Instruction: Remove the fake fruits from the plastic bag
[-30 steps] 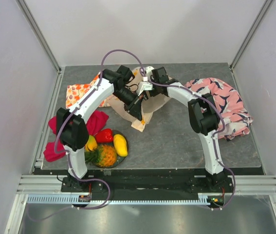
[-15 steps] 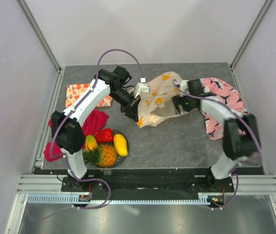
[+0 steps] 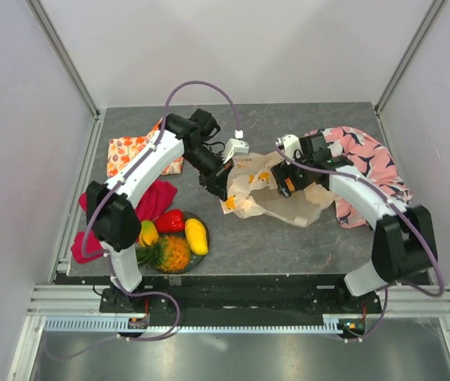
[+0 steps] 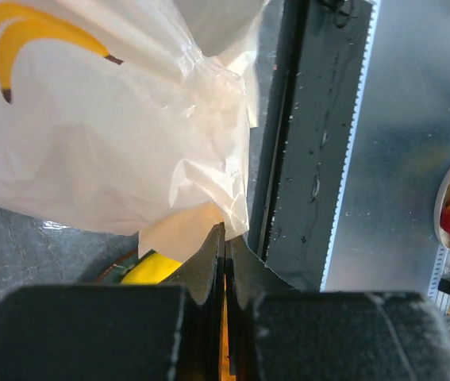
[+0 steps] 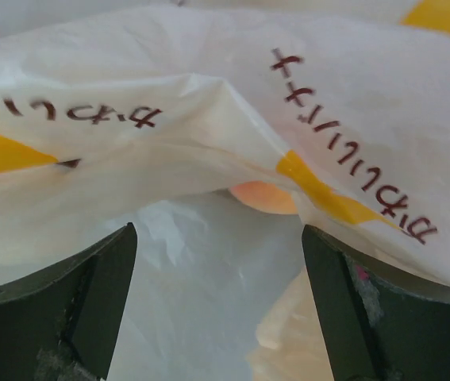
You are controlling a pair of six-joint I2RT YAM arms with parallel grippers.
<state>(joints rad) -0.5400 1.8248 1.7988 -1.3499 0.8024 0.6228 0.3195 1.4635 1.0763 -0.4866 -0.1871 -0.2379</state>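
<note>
Our left claw (image 3: pixel 218 181) is pressed shut on the left-hand edge of the plastic bag (image 3: pixel 276 200). In its wrist view the jaws meet with a pinch of cream film between them. Our right claw (image 3: pixel 286 186) stands wide open and holds nothing, with its tips right at the bag's far-right part and crumpled film filling the view ahead.

The bag hangs from the left claw over the middle of the desk (image 3: pixel 288 238), its long axis running left to right between the two claws. Straight ahead of the right claw, just under a fold, a rounded peach-orange shape (image 5: pixel 260 197) peeps out. We judge it may be a fruit inside the bag, though too little of it shows to be sure. If so, the right arm is the nearer one. The shape sits a little beyond the tips, so the fold would have to be passed or lifted first.

The other fake fruits (image 3: pixel 175 248) sit grouped at the near left, well apart from the bag: pineapple (image 3: pixel 173 255), red pepper (image 3: pixel 171 220) and mango (image 3: pixel 197 236).

For room, there is bare desk on the bag's near side. A pink patterned cloth (image 3: pixel 367 163) crowds the right, just beside the right arm. An orange-printed cloth (image 3: pixel 129 151) lies at the far left and a red cloth (image 3: pixel 155 198) at the left.
</note>
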